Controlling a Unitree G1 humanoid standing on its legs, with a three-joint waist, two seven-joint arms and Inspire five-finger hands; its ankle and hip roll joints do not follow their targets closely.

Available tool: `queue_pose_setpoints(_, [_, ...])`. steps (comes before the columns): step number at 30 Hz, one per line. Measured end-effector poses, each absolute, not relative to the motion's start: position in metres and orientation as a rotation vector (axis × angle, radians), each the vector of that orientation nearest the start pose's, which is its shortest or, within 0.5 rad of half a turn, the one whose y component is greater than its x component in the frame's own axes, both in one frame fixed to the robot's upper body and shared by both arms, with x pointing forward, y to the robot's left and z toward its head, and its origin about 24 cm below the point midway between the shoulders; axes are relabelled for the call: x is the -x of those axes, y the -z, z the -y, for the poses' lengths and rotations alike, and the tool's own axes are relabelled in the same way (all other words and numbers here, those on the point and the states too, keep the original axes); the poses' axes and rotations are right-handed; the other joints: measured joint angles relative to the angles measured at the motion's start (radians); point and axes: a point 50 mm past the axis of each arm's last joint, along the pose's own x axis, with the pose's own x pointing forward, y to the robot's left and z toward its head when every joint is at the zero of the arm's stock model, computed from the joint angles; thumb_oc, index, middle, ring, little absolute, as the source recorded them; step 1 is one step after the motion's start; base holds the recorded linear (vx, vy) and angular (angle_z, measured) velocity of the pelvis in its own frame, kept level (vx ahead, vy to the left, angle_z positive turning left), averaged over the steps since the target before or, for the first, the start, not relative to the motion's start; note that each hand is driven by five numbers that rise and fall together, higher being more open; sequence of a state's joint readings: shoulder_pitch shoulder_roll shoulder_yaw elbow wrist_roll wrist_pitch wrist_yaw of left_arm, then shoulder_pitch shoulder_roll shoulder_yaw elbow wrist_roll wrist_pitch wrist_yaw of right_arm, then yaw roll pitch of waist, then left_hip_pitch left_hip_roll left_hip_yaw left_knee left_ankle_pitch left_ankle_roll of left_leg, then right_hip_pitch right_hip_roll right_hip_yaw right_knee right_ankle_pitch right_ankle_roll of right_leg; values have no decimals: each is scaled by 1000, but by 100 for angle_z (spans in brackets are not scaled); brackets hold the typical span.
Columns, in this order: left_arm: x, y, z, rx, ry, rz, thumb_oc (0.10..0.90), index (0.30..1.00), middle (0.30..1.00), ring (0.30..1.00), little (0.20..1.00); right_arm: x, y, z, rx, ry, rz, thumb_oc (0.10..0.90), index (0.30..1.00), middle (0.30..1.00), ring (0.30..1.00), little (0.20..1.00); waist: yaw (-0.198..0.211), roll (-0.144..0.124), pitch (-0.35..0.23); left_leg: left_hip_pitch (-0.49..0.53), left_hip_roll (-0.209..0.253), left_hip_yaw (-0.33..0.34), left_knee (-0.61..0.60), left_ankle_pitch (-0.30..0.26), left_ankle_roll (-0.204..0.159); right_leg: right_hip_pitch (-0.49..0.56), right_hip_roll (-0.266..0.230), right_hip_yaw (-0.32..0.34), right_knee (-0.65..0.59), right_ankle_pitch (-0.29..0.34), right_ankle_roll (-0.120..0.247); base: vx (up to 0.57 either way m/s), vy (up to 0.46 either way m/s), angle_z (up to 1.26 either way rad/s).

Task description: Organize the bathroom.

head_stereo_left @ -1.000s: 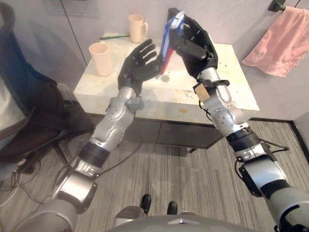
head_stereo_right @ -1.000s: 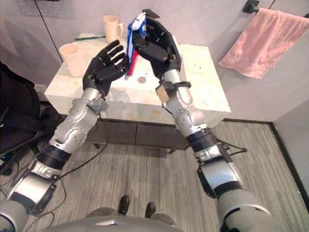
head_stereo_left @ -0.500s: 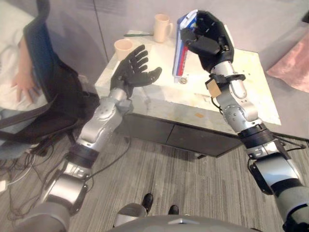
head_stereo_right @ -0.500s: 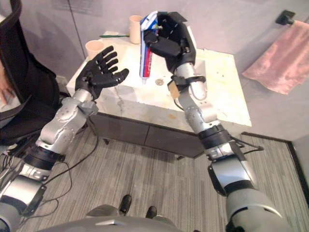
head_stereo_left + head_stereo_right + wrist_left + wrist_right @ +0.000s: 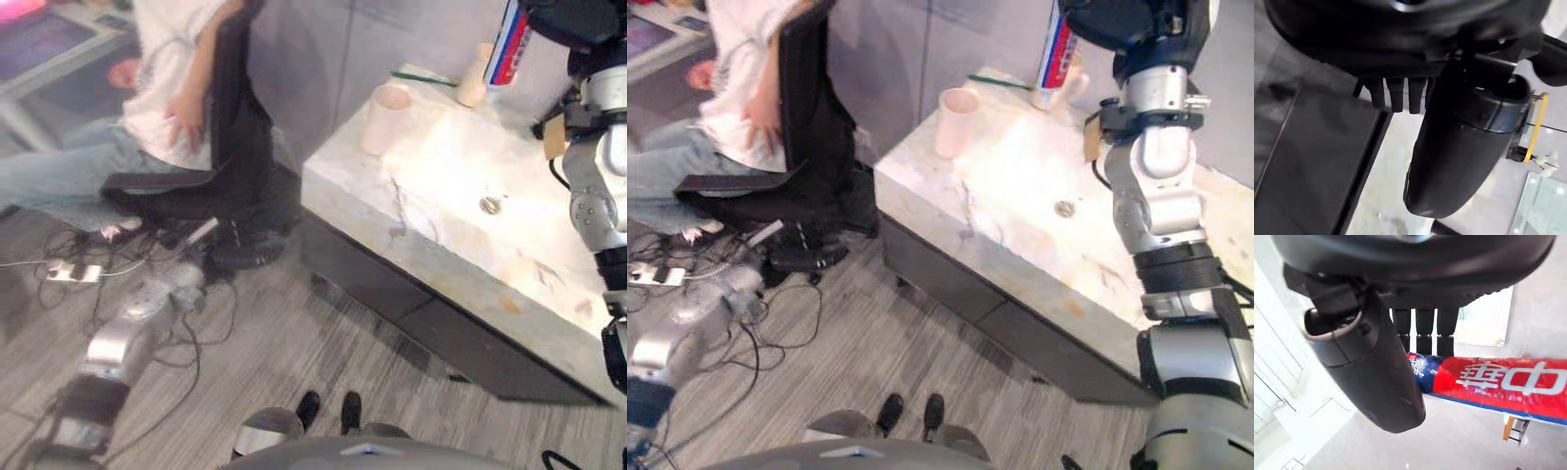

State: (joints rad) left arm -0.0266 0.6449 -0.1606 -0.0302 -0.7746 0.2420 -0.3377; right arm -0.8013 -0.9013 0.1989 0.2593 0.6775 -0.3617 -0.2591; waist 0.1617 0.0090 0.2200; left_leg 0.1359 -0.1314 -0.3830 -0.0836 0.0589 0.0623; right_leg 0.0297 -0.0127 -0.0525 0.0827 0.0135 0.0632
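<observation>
Overhead, right hand (image 5: 1117, 20) around red-and-blue toothpaste tube (image 5: 1054, 51), white lettering.

My right hand (image 5: 1371, 372) was dark, smooth plastic with a dull sheen, and its thumb and fingers were closed on the toothpaste tube (image 5: 1498, 384), a glossy printed plastic in red, blue and white. My left hand (image 5: 1459, 147) showed the same dark casing with a soft gloss. The tabletop (image 5: 460, 196) looked like polished pale stone, veined and marked with a few brownish stains, above a matt dark cabinet front (image 5: 411, 313). The two cups (image 5: 388, 117) appeared matt and cream-coloured. The floor (image 5: 245, 343) was a grey, streaked, wood-like plank finish. The chair (image 5: 230, 127) was covered in matt black fabric.
</observation>
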Motion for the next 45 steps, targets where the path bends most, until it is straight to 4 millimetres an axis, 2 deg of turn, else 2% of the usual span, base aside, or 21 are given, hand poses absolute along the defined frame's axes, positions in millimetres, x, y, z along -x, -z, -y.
queue_pose_setpoints(1, [-242, -50, -194, 193, 585, -302, 800, 900, 900, 900, 900, -320, -309, 255, 128, 132, 856, 400, 300, 300, 300, 300, -2, 11, 6, 10, 5, -24, 3, 7, 5, -39, 11, -3, 70, -49, 8, 185, -145, 84])
queue_pose_setpoints(2, [-236, -44, -175, 220, 693, -327, 800, 900, 900, 900, 900, -320, -309, 254, 142, 138, 857, 400, 300, 300, 300, 300, -10, 26, 7, 11, 18, -45, 7, 6, 4, -54, 35, 18, 64, -100, -9, 126, -92, 71])
queue_pose_setpoints(3, [-232, -42, -164, 235, 762, -343, 800, 900, 900, 900, 900, -321, -308, 252, 158, 137, 857, 400, 300, 300, 300, 300, -9, 26, 7, 10, 17, -41, 12, 5, 2, -61, 45, 29, 15, -91, -8, 176, -121, 67])
queue_pose_setpoints(5, [-220, -39, -136, 275, 945, -385, 800, 900, 900, 900, 900, -325, -299, 238, 170, 98, 851, 400, 300, 300, 300, 300, -9, -9, 6, 31, -21, -22, 13, -1, -7, -64, 34, 33, -167, 44, -12, 194, -115, 55])
queue_pose_setpoints(6, [-217, -41, -130, 282, 995, -385, 800, 900, 900, 900, 900, -327, -295, 233, 172, 80, 843, 400, 300, 300, 300, 300, -8, -32, 5, 49, -49, -13, 13, -14, -22, -71, 18, 31, -163, 113, -23, 199, -92, 50])
queue_pose_setpoints(7, [-215, -41, -125, 301, 1016, -384, 800, 900, 900, 900, 900, -329, -291, 230, 175, 68, 836, 400, 300, 300, 300, 300, -10, -26, 4, 64, -54, -13, 14, -25, -26, -55, 10, 29, -162, 131, -75, 167, -57, 33])
queue_pose_setpoints(10, [-212, -47, -115, 326, 1072, -369, 800, 900, 900, 900, 900, -334, -275, 213, 154, 21, 804, 400, 300, 300, 300, 300, -6, -19, 1, 52, -70, 46, 115, -51, -67, -13, 5, 18, -162, 128, -82, 114, -25, 19])
queue_pose_setpoints(12, [-217, -52, -113, 319, 1084, -349, 800, 900, 900, 900, 900, -335, -269, 202, 175, 15, 808, 400, 300, 300, 300, 300, -33, -31, 8, -28, -122, 112, 307, -61, -100, 18, -33, 5, -162, 125, -90, 42, 7, 67])
queue_pose_setpoints(13, [-221, -58, -112, 300, 1101, -330, 800, 900, 900, 900, 900, -331, -270, 202, 176, 31, 826, 400, 300, 300, 300, 300, -52, -58, 23, -111, -132, 166, 439, -123, -55, 43, -73, 11, -162, 108, -115, 10, 25, 92])
queue_pose_setpoints(14, [-226, -65, -113, 286, 1109, -306, 800, 900, 900, 900, 900, -327, -273, 206, 149, 61, 852, 400, 300, 300, 300, 300, -50, -85, 38, -158, -85, 197, 431, -146, -40, 53, -96, 23, -162, 92, -125, 18, 35, 90])
queue_pose_setpoints(15, [-229, -67, -115, 276, 1108, -292, 800, 900, 900, 900, 900, -325, -276, 207, 138, 71, 866, 400, 300, 300, 300, 300, -48, -90, 41, -173, -45, 217, 388, -147, -50, 53, -105, 17, -161, 91, -124, 40, 71, 62])
queue_pose_setpoints(16, [-230, -70, -115, 270, 1110, -280, 800, 900, 900, 900, 900, -323, -279, 209, 136, 82, 887, 400, 300, 300, 300, 300, -49, -95, 43, -191, 38, 254, 245, -126, -69, 53, -104, -9, -161, 89, -121, 40, 136, 55])
queue_pose_setpoints(17, [-230, -70, -112, 270, 1124, -280, 800, 900, 900, 900, 900, -321, -283, 210, 164, 97, 911, 400, 300, 300, 300, 300, -63, -84, 44, -196, 125, 345, 105, -61, -85, 65, -99, -45, -161, 79, -105, 36, 146, 53])
queue_pose_setpoints(18, [-229, -69, -110, 273, 1133, -282, 800, 900, 900, 900, 900, -320, -284, 210, 172, 101, 920, 400, 300, 300, 300, 300, -74, -73, 47, -196, 154, 373, 73, -18, -84, 75, -95, -55, -161, 73, -96, 33, 137, 34])
queue_pose_setpoints(19, [-225, -66, -104, 283, 1156, -298, 800, 900, 900, 900, 900, -316, -287, 208, 197, 98, 945, 400, 300, 300, 300, 300, -81, -42, 44, -180, 183, 370, 53, 69, -86, 94, -86, -54, -161, 58, -74, 45, 105, -8])
queue_pose_setpoints(20, [-222, -63, -99, 290, 1183, -312, 800, 900, 900, 900, 900, -311, -293, 205, 198, 82, 977, 400, 300, 300, 300, 300, -86, -17, 39, -151, 181, 370, 47, 84, -113, 108, -82, -54, -162, 26, -21, 50, 116, -8])
queue_pose_setpoints(21, [-221, -62, -98, 296, 1193, -317, 800, 900, 900, 900, 900, -305, -299, 203, 190, 69, 1018, 400, 300, 300, 300, 300, -113, -21, 42, -122, 160, 376, 1, 74, -110, 116, -112, -58, -162, 13, 15, 43, 102, -2])
queue_pose_setpoints(24, [-224, -64, -98, 289, 1191, -307, 800, 900, 900, 900, 900, -298, -308, 205, 188, 73, 1058, 400, 300, 300, 300, 300, -131, -30, 44, -119, 113, 391, -1, 75, -97, 110, -160, -97, -166, 43, 66, 31, 98, -3])
queue_pose_setpoints(30, [-229, -70, -112, 241, 1155, -296, 800, 900, 900, 900, 900, -293, -314, 204, 170, 60, 1086, 400, 300, 300, 300, 300, -129, -36, 38, -95, 74, 415, -2, 48, -61, 116, -184, -102, -168, 39, 73, -13, 106, -16])
queue_pose_setpoints(38, [-223, -64, -105, 252, 1189, -327, 800, 900, 900, 900, 900, -286, -317, 195, 204, 57, 1112, 400, 300, 300, 300, 300, -183, -34, 8, -90, 87, 442, -3, 51, -54, 107, -165, -66, -163, 40, 73, -33, 103, -12])
queue_pose_setpoints(45, [-224, -47, -116, 183, 1117, -387, 800, 900, 900, 900, 900, -278, -308, 235, 308, 181, 1047, 400, 300, 300, 300, 300, -221, -38, -27, -85, 95, 465, -4, 44, -54, 99, -159, -44, -163, 40, 72, 8, 55, -11])
